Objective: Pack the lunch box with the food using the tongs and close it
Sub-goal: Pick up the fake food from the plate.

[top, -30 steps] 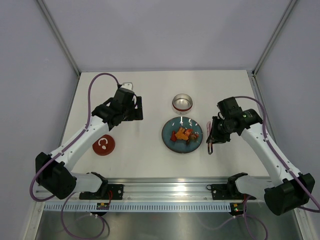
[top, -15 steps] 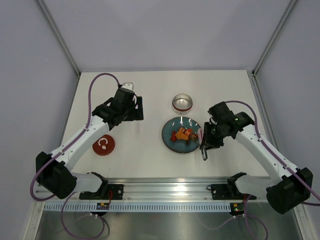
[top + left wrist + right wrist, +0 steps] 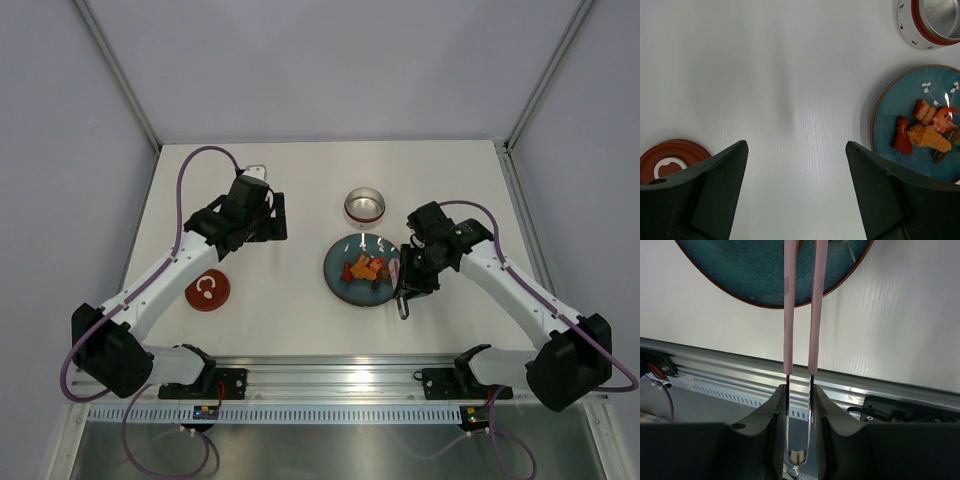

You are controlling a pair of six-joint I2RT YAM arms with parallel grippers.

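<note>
The tongs (image 3: 789,305) have silvery metal arms with pink sleeves, and my right gripper (image 3: 800,390) is shut on their metal part. Their pink arms stand slightly apart and reach over the near right rim of the teal plate (image 3: 760,275). Seen from above, my right gripper (image 3: 412,272) is at the plate's (image 3: 340,285) right edge, next to the food (image 3: 365,270), orange and red pieces. The lunch box (image 3: 365,207), a round steel tin, stands open behind the plate. Its red lid (image 3: 208,291) lies far left. My left gripper (image 3: 270,217) hangs open over bare table, holding nothing.
The left wrist view shows the food (image 3: 925,132) on the plate (image 3: 890,115), the lunch box (image 3: 930,22) at top right and the lid (image 3: 670,160) at lower left. The aluminium rail (image 3: 330,378) runs along the table's near edge.
My right arm has carried the tongs leftward to the plate's right rim, and the tongs' arms have spread a little. The left arm has not moved.
</note>
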